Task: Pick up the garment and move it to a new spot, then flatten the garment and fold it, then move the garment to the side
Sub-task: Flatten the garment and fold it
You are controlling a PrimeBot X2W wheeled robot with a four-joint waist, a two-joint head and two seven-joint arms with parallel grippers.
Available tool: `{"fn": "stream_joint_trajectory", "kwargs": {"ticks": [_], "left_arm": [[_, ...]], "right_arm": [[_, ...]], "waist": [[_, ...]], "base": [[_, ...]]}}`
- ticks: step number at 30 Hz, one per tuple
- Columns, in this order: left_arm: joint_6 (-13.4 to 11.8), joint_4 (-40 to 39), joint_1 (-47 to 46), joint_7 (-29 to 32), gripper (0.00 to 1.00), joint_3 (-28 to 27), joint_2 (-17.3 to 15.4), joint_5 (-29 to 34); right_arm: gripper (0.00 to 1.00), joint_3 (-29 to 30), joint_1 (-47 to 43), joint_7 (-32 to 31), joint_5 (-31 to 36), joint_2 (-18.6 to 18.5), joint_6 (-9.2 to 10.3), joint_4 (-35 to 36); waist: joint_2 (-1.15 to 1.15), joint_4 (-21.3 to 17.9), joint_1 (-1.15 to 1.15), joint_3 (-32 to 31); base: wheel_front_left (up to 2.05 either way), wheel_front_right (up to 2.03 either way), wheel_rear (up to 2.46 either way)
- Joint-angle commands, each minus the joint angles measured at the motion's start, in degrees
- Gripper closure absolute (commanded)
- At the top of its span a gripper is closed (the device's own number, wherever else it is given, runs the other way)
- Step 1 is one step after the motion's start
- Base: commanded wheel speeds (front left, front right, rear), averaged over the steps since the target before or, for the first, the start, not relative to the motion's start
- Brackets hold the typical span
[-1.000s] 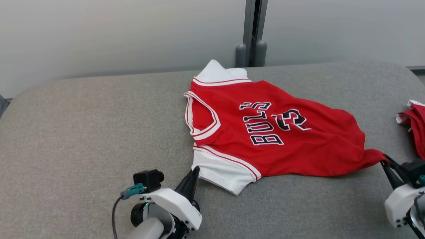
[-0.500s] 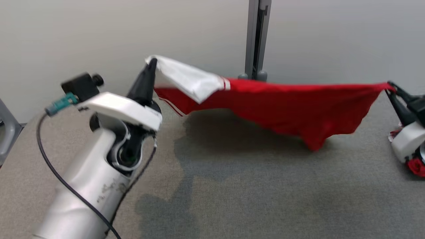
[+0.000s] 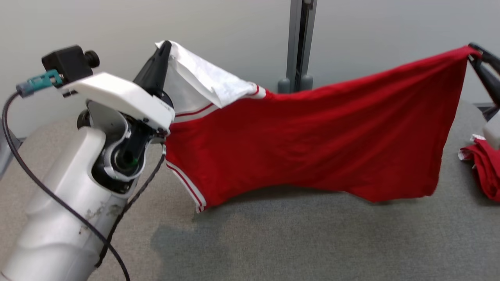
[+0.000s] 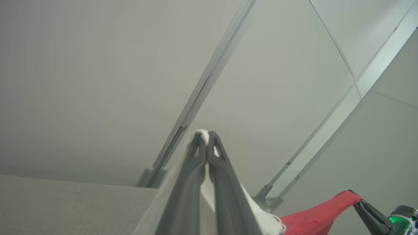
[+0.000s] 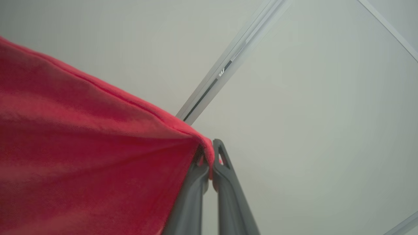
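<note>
The garment is a red jersey with white sleeves and striped trim. It hangs stretched in the air between both grippers, its lower edge just above the grey padded table. My left gripper is raised at the upper left, shut on the white sleeve tip. At the upper right my right gripper is shut on a red hem corner. The left wrist view also shows the far red corner pinched by the right gripper.
A second red garment lies crumpled at the table's right edge. A grey post stands behind the table against the pale wall panels. My pale left forearm and its black cable cross the lower left.
Both grippers have lifted the jersey off the table, where it lay flat a second ago, and raised it higher since half a second ago. The head camera has also shifted.
</note>
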State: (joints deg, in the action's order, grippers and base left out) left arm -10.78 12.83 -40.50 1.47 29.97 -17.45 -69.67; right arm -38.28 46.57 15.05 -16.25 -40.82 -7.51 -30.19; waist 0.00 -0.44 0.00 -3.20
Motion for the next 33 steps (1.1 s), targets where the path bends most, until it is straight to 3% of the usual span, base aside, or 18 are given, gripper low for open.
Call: {"fn": "stream_joint_trajectory", "kwargs": {"ticks": [1,7,11,15,20,23,27,33], "left_arm": [[-1.4,-0.1,-1.7,1.0,1.00,-0.4,-0.2,-0.3],[-8.4,3.1,-14.4,6.0,1.00,-0.2,2.5,1.0],[-10.5,8.7,-27.9,3.7,1.00,-0.9,6.5,3.8],[-9.9,16.0,-41.9,-2.0,1.00,-1.4,10.5,7.6],[-7.3,23.4,-54.9,-14.6,1.00,-4.3,13.8,9.7],[-4.4,24.9,-59.7,-16.6,1.00,-7.1,14.3,10.9],[-3.1,20.2,-57.6,-16.6,1.00,-8.7,14.5,12.8],[-3.4,17.4,-51.0,-16.6,1.00,-3.6,14.4,12.1]], "right_arm": [[1.00,-1.1,1.9,-0.4,-1.3,-0.6,0.04,-0.3],[1.00,-9.6,15.2,-1.1,-6.6,-6.6,0.04,-2.2],[1.00,-14.6,27.8,-0.4,-11.3,-9.4,0.04,-4.3],[1.00,-15.7,41.5,0.2,-12.1,-10.1,0.04,-8.3],[1.00,-6.0,50.2,0.1,-8.2,-7.9,0.03,-7.5],[1.00,1.6,47.4,0.2,-5.0,-5.4,0.03,-5.5],[1.00,4.9,42.6,0.2,-3.1,-4.3,0.04,-4.0],[1.00,6.7,34.3,0.2,-3.9,-3.7,0.04,-4.2]], "waist": [[0.00,-0.2,0.00,2.0],[0.00,0.3,0.00,13.6],[0.00,0.6,0.00,21.7],[0.00,1.3,0.00,27.6],[0.00,2.2,0.00,32.5],[0.00,2.5,0.00,34.7],[0.00,2.8,0.00,36.6],[0.00,4.1,0.00,38.8]], "base": [[0.00,0.00,0.00],[0.00,0.00,0.00],[0.00,0.00,0.00],[0.00,0.00,0.00],[0.00,0.00,0.00],[0.00,0.00,0.00],[0.00,0.00,0.00],[0.00,0.00,0.00]]}}
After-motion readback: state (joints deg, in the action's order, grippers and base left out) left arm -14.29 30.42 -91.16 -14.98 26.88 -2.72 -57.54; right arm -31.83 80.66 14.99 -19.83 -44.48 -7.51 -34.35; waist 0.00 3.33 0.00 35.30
